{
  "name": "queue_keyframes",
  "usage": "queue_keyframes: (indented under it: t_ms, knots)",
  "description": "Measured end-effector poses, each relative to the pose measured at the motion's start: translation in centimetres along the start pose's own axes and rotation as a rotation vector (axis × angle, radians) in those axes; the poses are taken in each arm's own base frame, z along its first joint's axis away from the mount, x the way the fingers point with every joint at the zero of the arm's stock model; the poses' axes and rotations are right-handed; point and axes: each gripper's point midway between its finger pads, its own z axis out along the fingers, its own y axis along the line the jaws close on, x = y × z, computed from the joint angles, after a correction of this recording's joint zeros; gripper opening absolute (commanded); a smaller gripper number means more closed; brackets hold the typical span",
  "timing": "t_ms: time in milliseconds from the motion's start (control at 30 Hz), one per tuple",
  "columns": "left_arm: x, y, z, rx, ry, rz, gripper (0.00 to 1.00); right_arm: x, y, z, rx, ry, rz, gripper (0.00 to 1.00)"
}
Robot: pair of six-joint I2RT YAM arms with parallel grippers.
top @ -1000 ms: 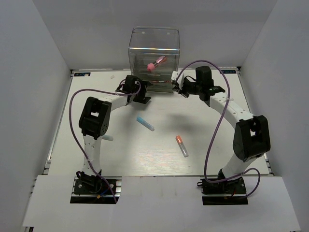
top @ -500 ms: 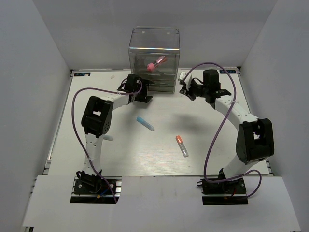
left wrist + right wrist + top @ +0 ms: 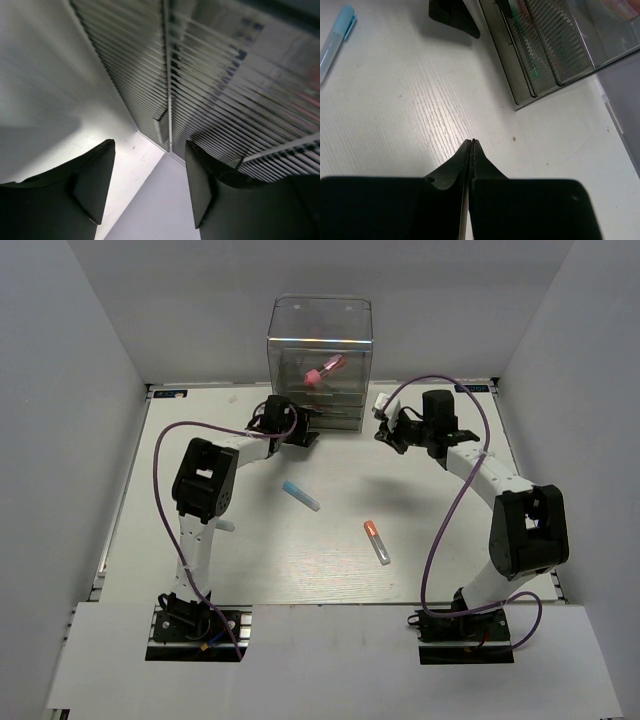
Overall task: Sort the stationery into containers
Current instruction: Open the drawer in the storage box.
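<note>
The containers are one tall clear box [image 3: 320, 335] with stacked ribbed drawers [image 3: 225, 75] in its lower part. A pink-red tube [image 3: 323, 371] lies inside the box, above the drawers. My left gripper [image 3: 147, 185] is open and empty right at the drawer fronts, a small drawer handle [image 3: 161, 129] just ahead of it. My right gripper [image 3: 472, 143] is shut on nothing, well above the table right of the box. A blue-capped white marker [image 3: 300, 496] and an orange-tipped clear pen [image 3: 377, 541] lie on the table between the arms.
A pale short stick [image 3: 226, 526] lies on the table beside the left arm's upright link. Purple cables loop over both arms. White walls close in the table on the left, back and right. In the right wrist view the left gripper's black body [image 3: 452, 17] sits by the drawers.
My right gripper has drawn back rightward from the drawer fronts, still shut. My left gripper has edged closer to the drawers' left side. The pens on the table have not moved.
</note>
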Motion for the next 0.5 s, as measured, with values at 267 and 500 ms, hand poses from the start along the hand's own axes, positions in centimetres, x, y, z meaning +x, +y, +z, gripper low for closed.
queue_keyframes:
  t_ms: [267,500]
  knots:
    - [-0.33,-1.01,0.18,0.05,-0.023,0.009,0.44,0.33,0.47,-0.28,-0.004,0.001,0.007,0.0]
    - [-0.79,-0.13,0.83,0.037,-0.042,0.01,0.31,0.59,0.52,-0.37,-0.005,0.003,0.013,0.0]
